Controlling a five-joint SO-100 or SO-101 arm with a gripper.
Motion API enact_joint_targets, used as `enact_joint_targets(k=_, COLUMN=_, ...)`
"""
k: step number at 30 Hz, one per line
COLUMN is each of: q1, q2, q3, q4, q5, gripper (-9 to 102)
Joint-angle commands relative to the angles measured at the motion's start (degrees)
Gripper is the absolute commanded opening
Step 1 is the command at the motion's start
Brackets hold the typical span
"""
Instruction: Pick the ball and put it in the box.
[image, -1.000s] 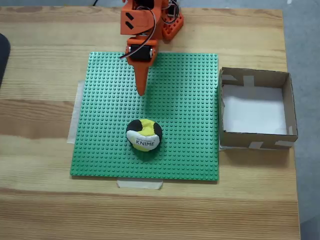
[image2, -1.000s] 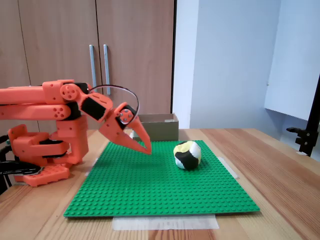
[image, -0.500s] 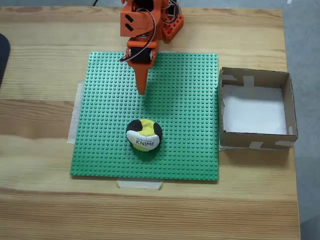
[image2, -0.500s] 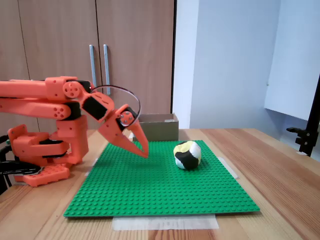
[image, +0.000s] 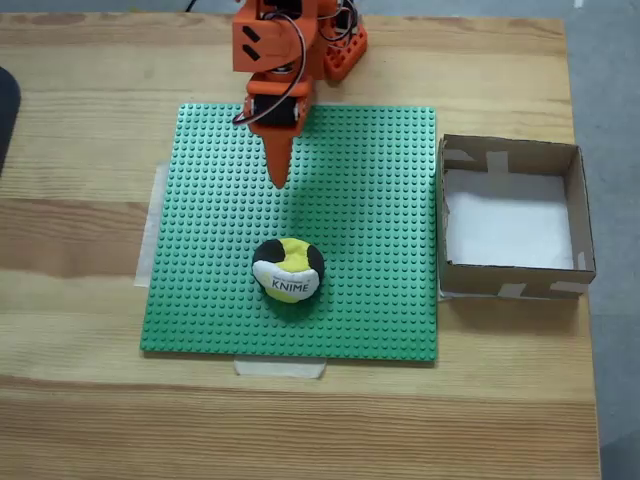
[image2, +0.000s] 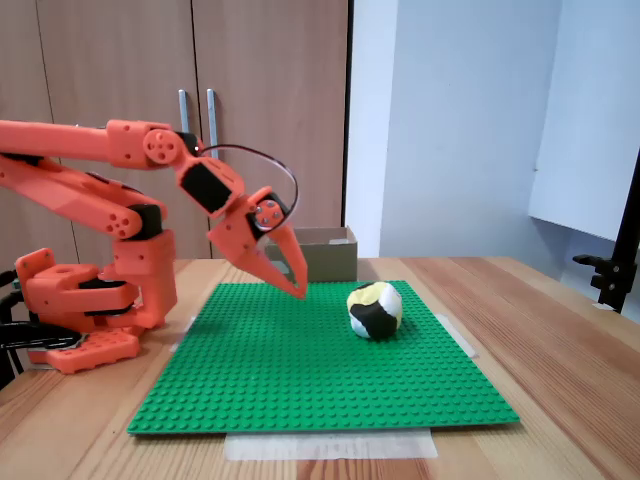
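Raised since a second ago, gripper (image2: 296, 287) clenched and empty, well short of ball (image: 288, 269) on mat (image: 380, 300); grasping and carrying to box (image: 510, 157) left.

Closed orange gripper (image2: 297, 290) above green baseplate (image2: 320, 375), apart from the ball (image2: 375, 310).

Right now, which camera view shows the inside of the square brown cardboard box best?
The fixed view from above: the square brown cardboard box shows its whole white bottom, with nothing in it. In the fixed view from table level, the box shows outer walls behind the green studded baseplate.
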Motion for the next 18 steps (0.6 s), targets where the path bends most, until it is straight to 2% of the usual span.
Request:
enact_joint_targets(k=1, q1=-0.6, q2=-3.8, q3=-6.6, q4=0.2, q5=1.2, gripper=-1)
enact_joint_targets(k=18, q1=-0.5, q2=-25.7, q3=-28.7, q4=6.2, q5=2.7, gripper=-1)
